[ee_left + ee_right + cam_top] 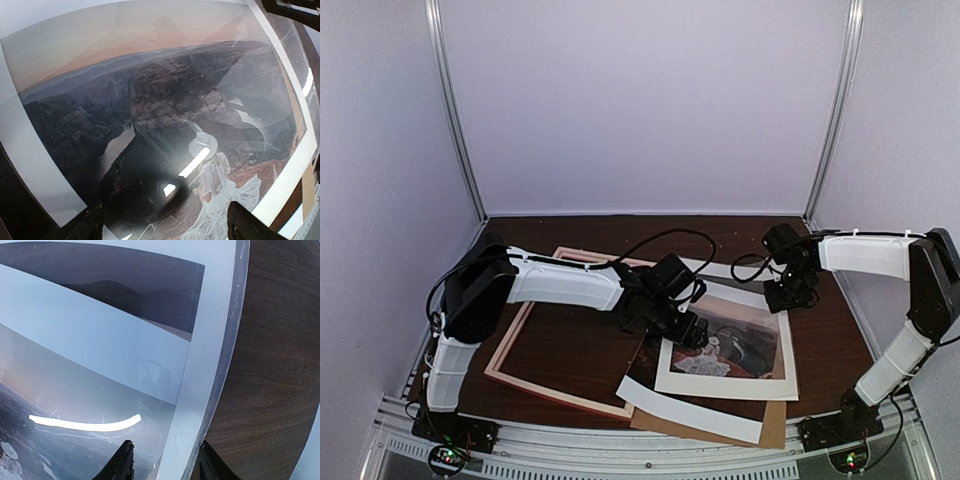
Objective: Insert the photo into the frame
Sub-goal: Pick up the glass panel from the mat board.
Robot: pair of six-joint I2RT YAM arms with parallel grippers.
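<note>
Frame (pixel 560 398) of thin pink moulding is laid flat on the left half of the dark wooden tabletop (pixel 830 340), and bare wood is seen through its opening. It is crossed by the left arm (pixel 560 282), which is stretched to the right over its far rail. The left fingers (pixel 692 333) are held over the upper left part of the photo (pixel 735 352), outside the frame. In the left wrist view they are spread wide, with one dark tip (pixel 247 227) at each lower side, and nothing is gripped between them. Whether the tips touch the print cannot be told.

The photo is laid face up to the right of the frame, just beside its near right corner and slightly turned. It is set under a white window mat (pixel 695 412), and its own near white edge juts out below the mat. A brown backing board (pixel 776 432) is seen underneath at the near right.

The right fingers (pixel 788 297) are set low at the far right corner of this stack. In the right wrist view they are parted about halfway and placed astride the right-hand white border. One tip (pixel 122 462) is over the printed side, the other (pixel 210 466) over the bare tabletop. No pinch on the sheet can be made out.
</note>
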